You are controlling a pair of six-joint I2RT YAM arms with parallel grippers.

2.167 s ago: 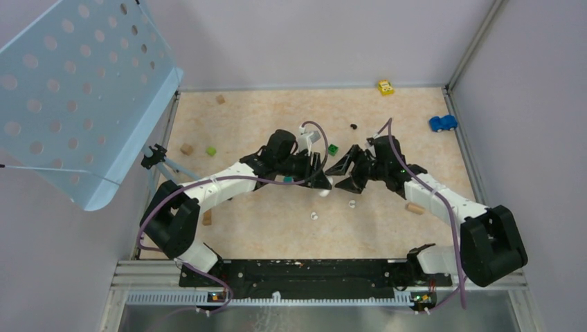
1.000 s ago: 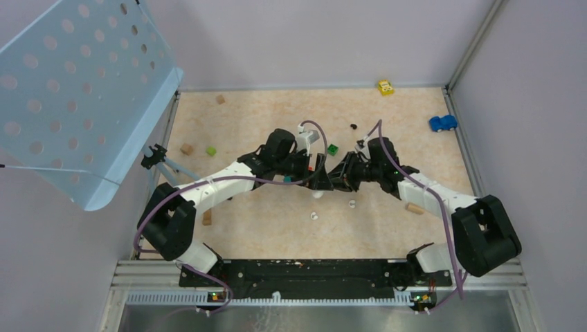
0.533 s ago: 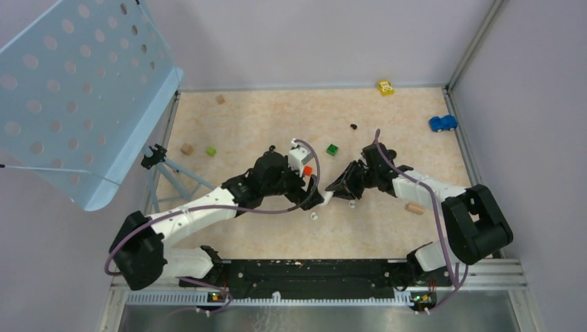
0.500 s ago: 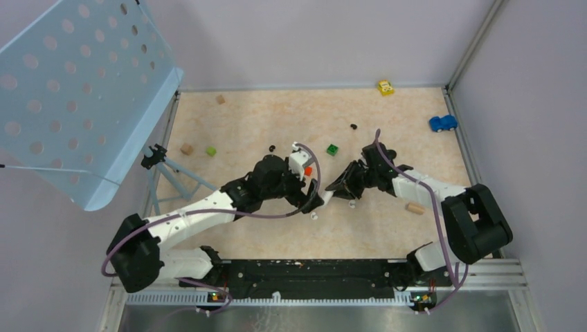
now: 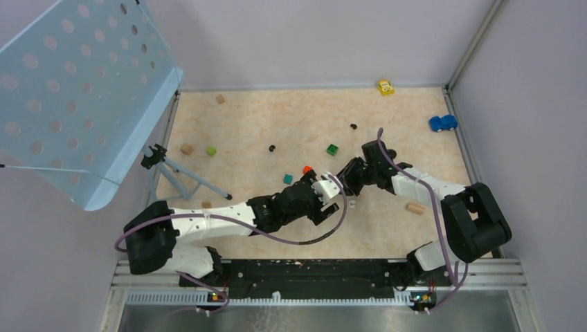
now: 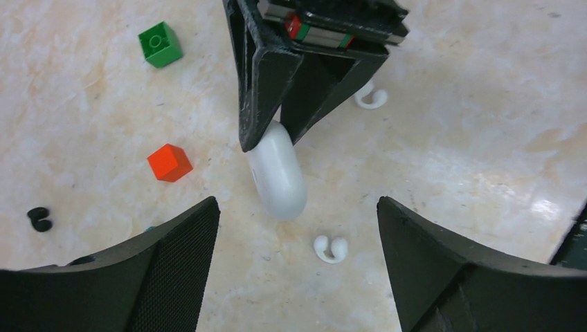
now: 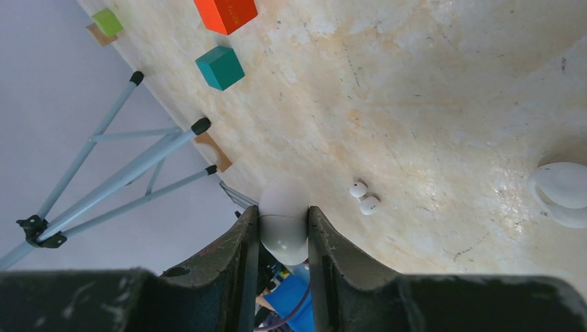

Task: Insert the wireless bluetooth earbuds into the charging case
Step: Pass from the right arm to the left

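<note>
1. My right gripper (image 7: pixel 282 213) clamps the white charging case (image 6: pixel 277 173).
2. My left gripper (image 6: pixel 296 228) faces it, jaws spread wide, holding nothing.
3. One white earbud (image 6: pixel 330 249) lies on the bench (image 6: pixel 471 138) just beside the case, a second earbud (image 6: pixel 372 98) farther off.

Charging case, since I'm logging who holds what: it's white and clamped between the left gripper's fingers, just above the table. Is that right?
Not quite: the arm is wrong. The white charging case is clamped between the right gripper's fingers, just above the table. The right wrist view shows it pinched there, and the left gripper stands open and holds nothing.
</note>
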